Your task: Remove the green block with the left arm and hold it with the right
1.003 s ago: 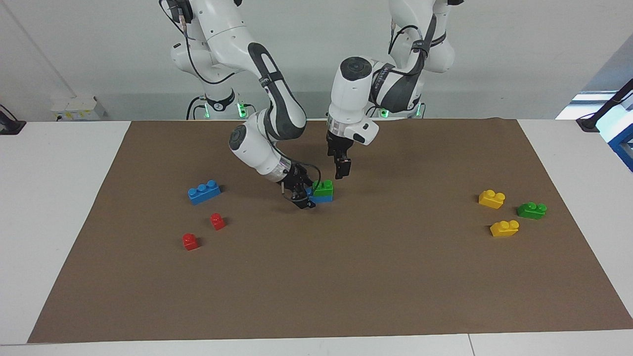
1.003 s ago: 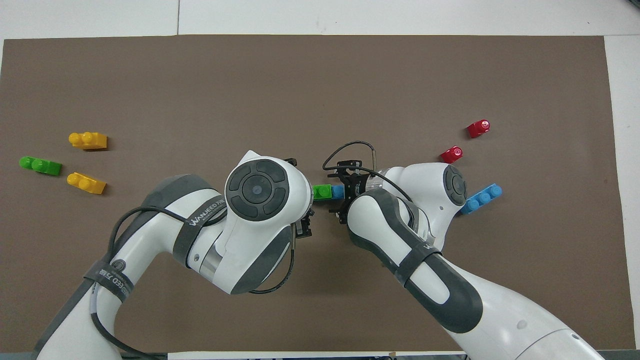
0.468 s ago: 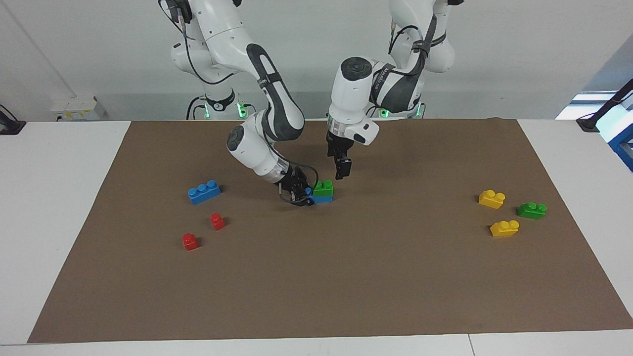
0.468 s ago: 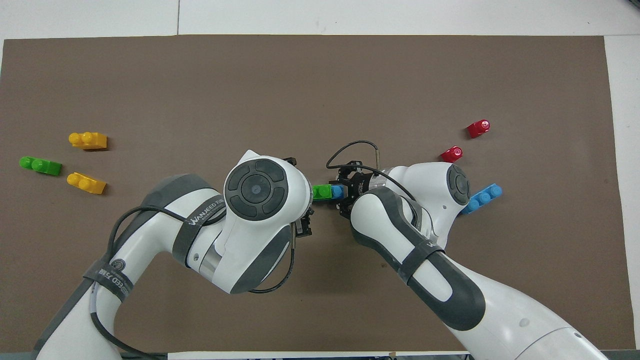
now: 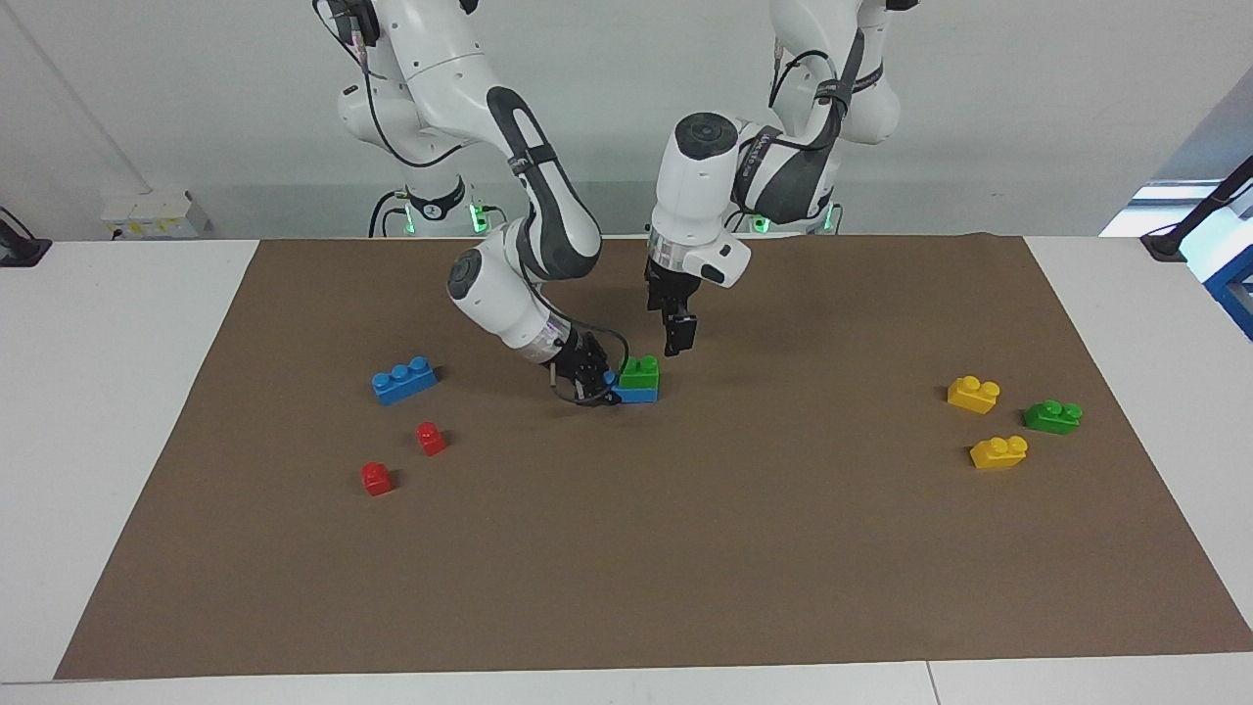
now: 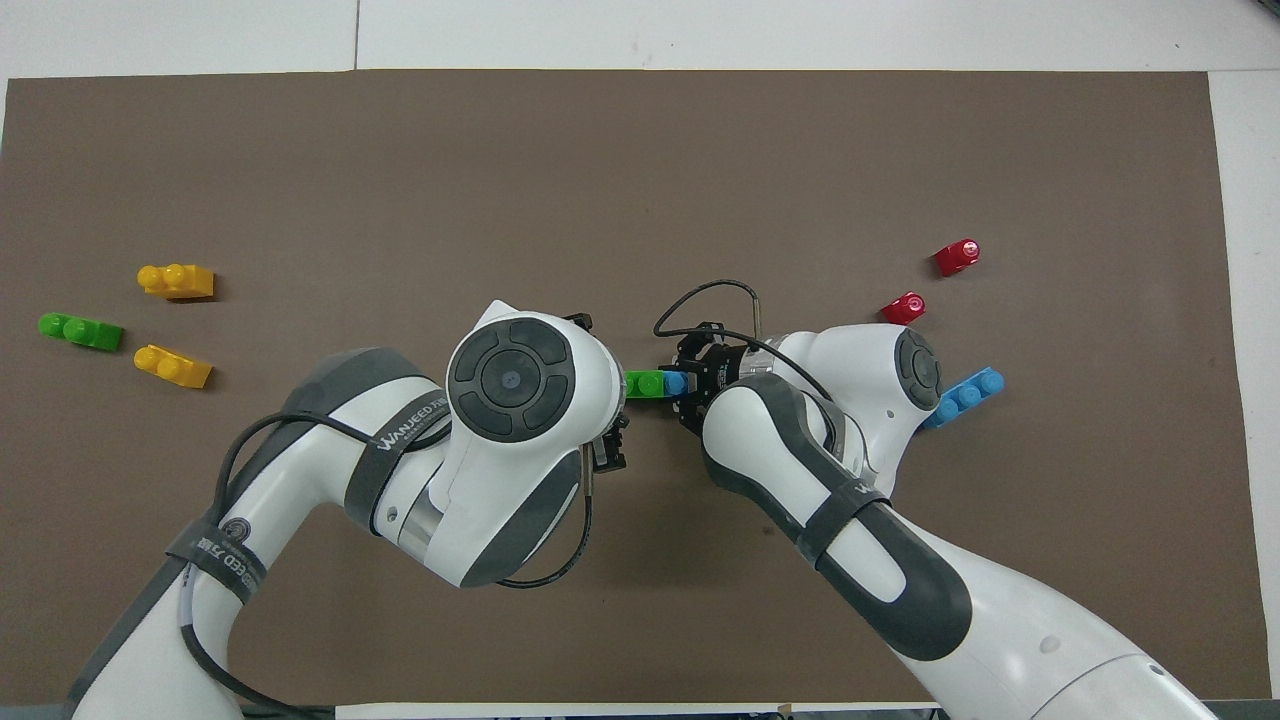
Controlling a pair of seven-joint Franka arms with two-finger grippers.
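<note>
Scene at centre of brown mat (image 5: 685, 548). The green block (image 5: 640, 371) sits stacked on a blue brick (image 5: 638, 394), slightly below frame centre in the facing view; in the overhead view the green block (image 6: 644, 384) shows just right of the left arm's large wrist joint, the blue brick (image 6: 676, 383) poking out beside it.

Right gripper (image 5: 599, 385) is down at mat level, clamped shut on the exposed end of the blue brick (the end toward the frame's left in the facing view). A thin black cable loops at its wrist.

Left gripper (image 5: 677, 336) hangs just above and slightly right of the green block, not touching it; the fingers read as spread apart, holding nothing.

Other items, all untouched:
- a second blue brick (image 5: 403, 379), left of centre
- two red blocks (image 5: 430, 438) below it, lower left
- two yellow blocks (image 5: 973, 393) and a darker green block (image 5: 1052, 416), right side of frame.
</note>
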